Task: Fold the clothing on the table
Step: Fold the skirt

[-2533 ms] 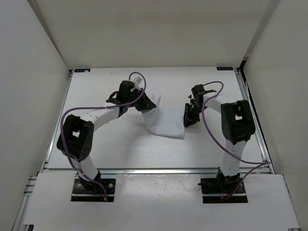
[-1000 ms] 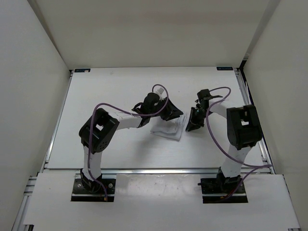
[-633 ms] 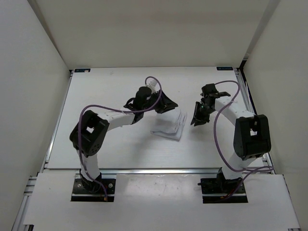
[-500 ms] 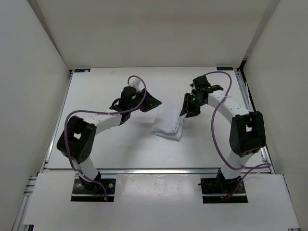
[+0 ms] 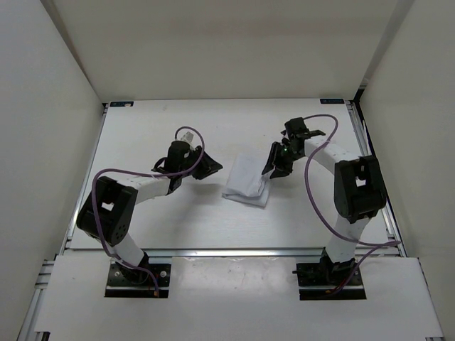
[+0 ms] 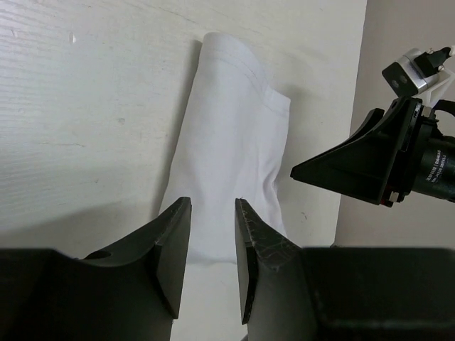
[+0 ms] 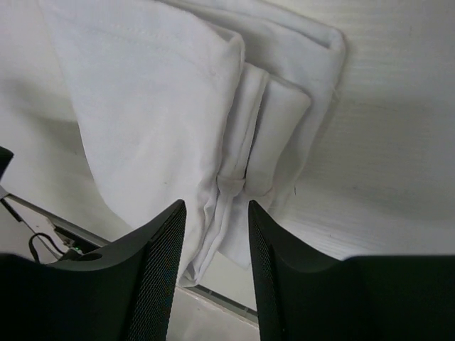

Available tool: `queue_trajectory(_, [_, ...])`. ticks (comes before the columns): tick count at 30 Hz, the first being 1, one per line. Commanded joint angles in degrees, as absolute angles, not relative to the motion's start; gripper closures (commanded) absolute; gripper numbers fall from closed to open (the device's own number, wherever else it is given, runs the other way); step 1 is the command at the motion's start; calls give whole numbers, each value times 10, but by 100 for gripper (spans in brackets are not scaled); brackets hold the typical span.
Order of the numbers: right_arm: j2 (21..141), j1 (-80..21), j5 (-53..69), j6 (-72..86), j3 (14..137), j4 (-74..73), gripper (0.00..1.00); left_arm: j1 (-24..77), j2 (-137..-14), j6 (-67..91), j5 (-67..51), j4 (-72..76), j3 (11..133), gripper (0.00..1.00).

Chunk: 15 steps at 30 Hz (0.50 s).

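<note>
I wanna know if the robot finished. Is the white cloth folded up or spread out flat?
Folded. The clothing lies as a narrow bundle on the table, and the right wrist view shows layers stacked at its edge.

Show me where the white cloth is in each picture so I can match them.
Top external: the clothing lies at the picture's centre.
Left wrist: centre, a strip running up from the bottom edge.
Right wrist: upper left, in folded layers.
Shared landmark: the right gripper, beside the clothing's right edge from above, the black wedge at right in the left wrist view.
</note>
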State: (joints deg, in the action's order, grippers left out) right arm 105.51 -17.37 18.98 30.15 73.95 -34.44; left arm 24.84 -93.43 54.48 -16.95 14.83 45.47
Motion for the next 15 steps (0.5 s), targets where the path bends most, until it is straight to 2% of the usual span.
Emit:
queue_trajectory(1, [1067,-171,224,326,725,-304,54,241,-903,541,-170,161,450,59])
queue_trajectory(8, [1099,-175,230,333,731,-285,57,243,-901,536,-165,160,439,59])
queue_trajectory(10, [1110,-178,233,334,734,-290,67,236,-898,537,-165,163,434,59])
queue_trajectory(11, [1113,-178,231,331,734,-289,80,240,-899,537,-168,163,430,58])
queue_trajectory(13, [1108,-183,236,331,734,-292,100,236,-896,535,-167,165,430,59])
queue_trajectory(15, [1088,-185,216,326,737,-294,100,236,-897,539,-170,164,431,59])
